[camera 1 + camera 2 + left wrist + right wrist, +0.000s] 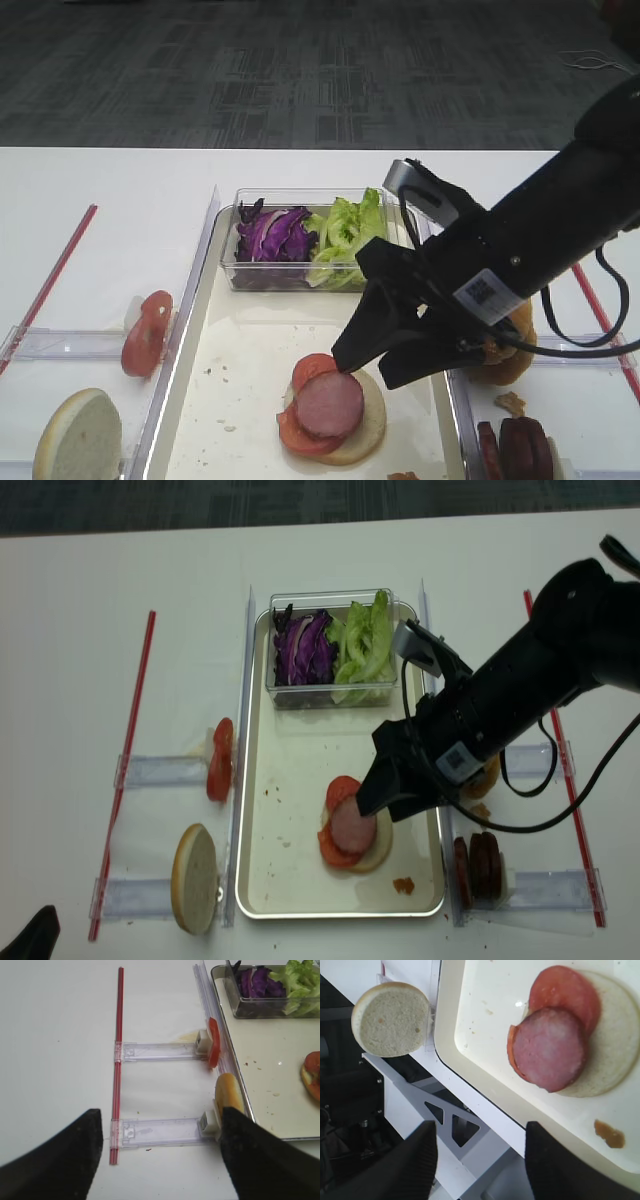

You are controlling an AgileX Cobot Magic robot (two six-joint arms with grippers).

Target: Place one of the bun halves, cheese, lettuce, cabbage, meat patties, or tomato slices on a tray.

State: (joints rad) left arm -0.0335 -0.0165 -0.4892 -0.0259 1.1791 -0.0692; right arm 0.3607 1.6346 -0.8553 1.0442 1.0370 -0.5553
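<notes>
On the cream tray (pixel 240 330) (pixel 290 750) lies a bun half (pixel 615 1045) topped with tomato slices (pixel 565 990) and a meat patty (pixel 328 403) (pixel 549 1050) (pixel 352 830). My right gripper (pixel 375 365) (pixel 480 1160) (pixel 392 802) hovers open and empty just above and right of this stack. My left gripper (pixel 160 1160) is open and empty over the left table, near an upright bun half (pixel 229 1092) (pixel 78 438) and tomato slice (pixel 213 1049) (pixel 145 335). A clear tub holds purple cabbage (pixel 270 235) and lettuce (pixel 345 235). No cheese is in view.
Clear plastic racks (pixel 160 1127) and red rods (pixel 118 1060) (pixel 558 740) flank the tray. The right rack carries more meat patties (pixel 520 445) (pixel 480 865) and a bun (pixel 515 350), partly behind my right arm. A brown sauce blot (pixel 403 885) marks the tray's front right corner.
</notes>
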